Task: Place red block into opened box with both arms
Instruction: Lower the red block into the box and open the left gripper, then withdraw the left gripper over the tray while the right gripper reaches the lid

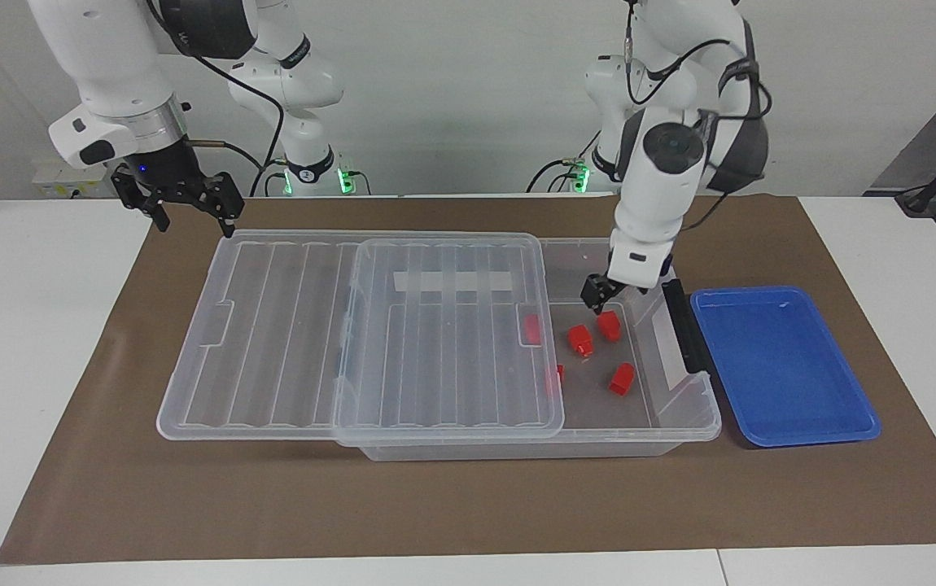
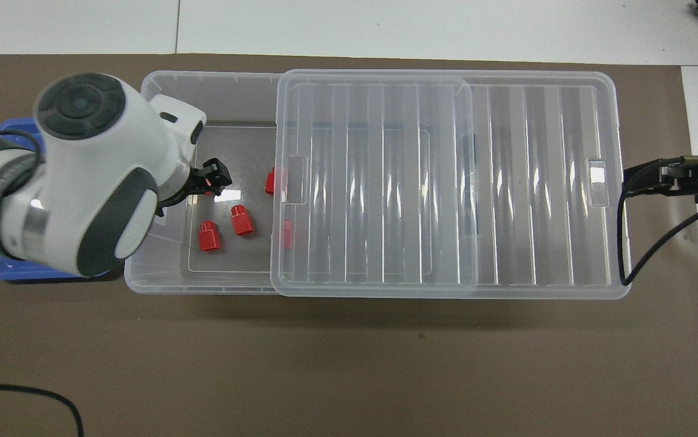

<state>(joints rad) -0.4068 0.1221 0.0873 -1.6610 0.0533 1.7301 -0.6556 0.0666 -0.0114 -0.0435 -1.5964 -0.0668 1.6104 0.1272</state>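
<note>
Inside the box (image 1: 684, 411) you see five blocks (image 1: 580, 339); above it your left gripper (image 1: 598, 295) hangs open, empty; right gripper (image 1: 187, 207) open beside its lid (image 1: 273, 325).

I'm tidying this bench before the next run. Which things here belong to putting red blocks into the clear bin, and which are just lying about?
Job:
- small red plastic blocks, in the bin
- large clear plastic storage bin
- its ribbed clear lid, slid aside
- left claw, open, over the bin
- right claw, open, waiting by the lid's end

Lying about:
- shallow blue plastic tray
- brown paper mat
</note>
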